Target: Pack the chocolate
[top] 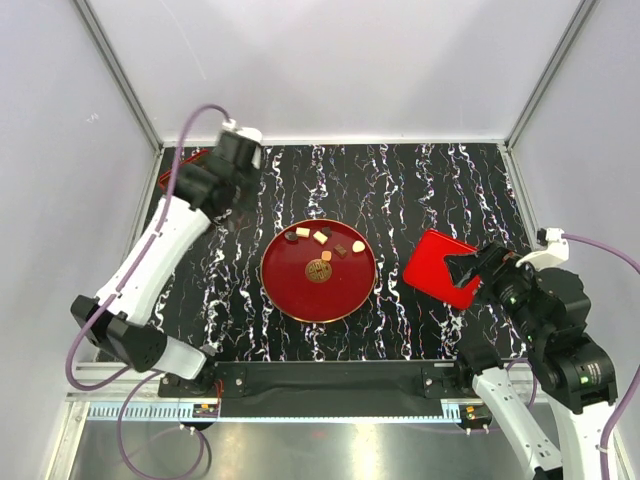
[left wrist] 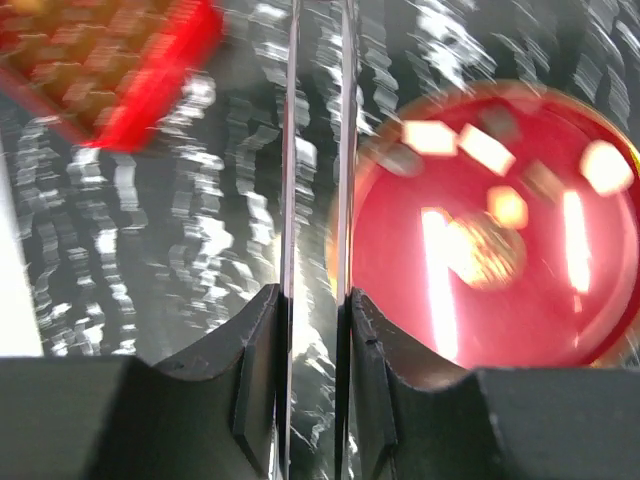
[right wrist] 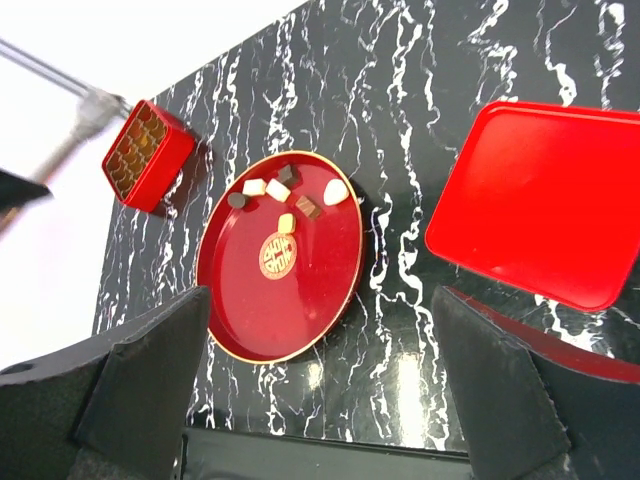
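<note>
Black marble-patterned table (top: 420, 190), white veins, walled in white on three sides.

Round red plate with a gold rim (top: 300, 290): centre of the table, a little toward the near edge. A gold printed emblem sits at its middle.

Flat red rectangular lid (top: 435, 262): lies by the right edge, turned at an angle to it, well apart from the plate.

Small red box with brown compartments (right wrist: 150, 155): far left corner, open side up. I cannot tell what, if anything, is in the compartments.

Right gripper (right wrist: 318, 330): above the near right part of the table, over the lid's right side. Jaws spread wide, nothing between them. It does not touch the lid.

Left gripper (left wrist: 317, 200): over bare table between the box and the plate, toward the far left. Wrist view blurred. Jaws only a narrow slit apart, metal tongs held between them.

Chocolate pieces (top: 321, 237): all on the plate, scattered over its far half beyond the emblem. Seven can be counted, dark brown, tan and cream, lying separately.
</note>
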### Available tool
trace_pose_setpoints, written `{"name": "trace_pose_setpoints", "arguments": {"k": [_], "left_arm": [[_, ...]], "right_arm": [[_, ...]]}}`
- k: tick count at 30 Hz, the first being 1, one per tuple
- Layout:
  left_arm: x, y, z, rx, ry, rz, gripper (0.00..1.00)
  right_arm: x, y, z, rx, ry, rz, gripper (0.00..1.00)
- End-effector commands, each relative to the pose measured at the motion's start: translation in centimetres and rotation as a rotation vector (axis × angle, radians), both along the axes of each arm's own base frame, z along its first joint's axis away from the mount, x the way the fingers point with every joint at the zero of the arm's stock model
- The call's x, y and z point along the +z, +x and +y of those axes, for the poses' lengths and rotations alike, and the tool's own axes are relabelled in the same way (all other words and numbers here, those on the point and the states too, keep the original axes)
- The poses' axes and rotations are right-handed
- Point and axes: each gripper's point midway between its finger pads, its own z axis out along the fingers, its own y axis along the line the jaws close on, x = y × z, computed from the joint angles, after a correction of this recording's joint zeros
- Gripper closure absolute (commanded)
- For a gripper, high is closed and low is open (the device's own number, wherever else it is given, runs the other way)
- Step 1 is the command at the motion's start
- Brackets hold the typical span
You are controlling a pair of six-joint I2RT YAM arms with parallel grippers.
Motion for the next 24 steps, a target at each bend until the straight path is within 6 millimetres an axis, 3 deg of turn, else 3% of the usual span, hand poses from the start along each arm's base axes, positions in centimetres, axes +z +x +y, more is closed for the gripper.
{"name": "trace_pose_setpoints", "arguments": {"k": [1, 3, 4, 7, 10, 16, 24], "left_arm": [[2.1, 3.1, 5.2, 0.124, 0.006, -0.044, 0.68], [2.5, 4.4, 7.1, 0.174, -0.014, -0.056, 0.68], [2.7, 5.5, 9.3, 0.239, -0.018, -0.073, 0.68], [2.1, 7.5, 13.0, 0.350, -0.016, -0.071, 0.69], [1.8, 9.4, 15.4, 0.426, -0.032, -0.083, 0.69], [-0.3, 12.2, 19.5, 0.539, -0.050, -0.071, 0.67], [-2.4, 14.4, 23.0, 0.598, -0.021, -0.053, 0.67]], "right_arm": [[0.1, 0.4, 1.3, 0.053, 0.042, -0.018, 0.00], [-0.2, 0.7, 1.4, 0.056, 0.038, -0.016, 0.00], [-0.5, 0.9, 1.4, 0.060, 0.033, -0.008, 0.00], [-0.8, 1.5, 1.8, 0.075, 0.031, -0.007, 0.00], [-1.1, 2.3, 2.2, 0.084, 0.031, -0.004, 0.00], [-1.9, 3.6, 3.2, 0.113, 0.064, 0.013, 0.00], [-2.6, 4.4, 3.5, 0.113, 0.059, 0.029, 0.00]]}}
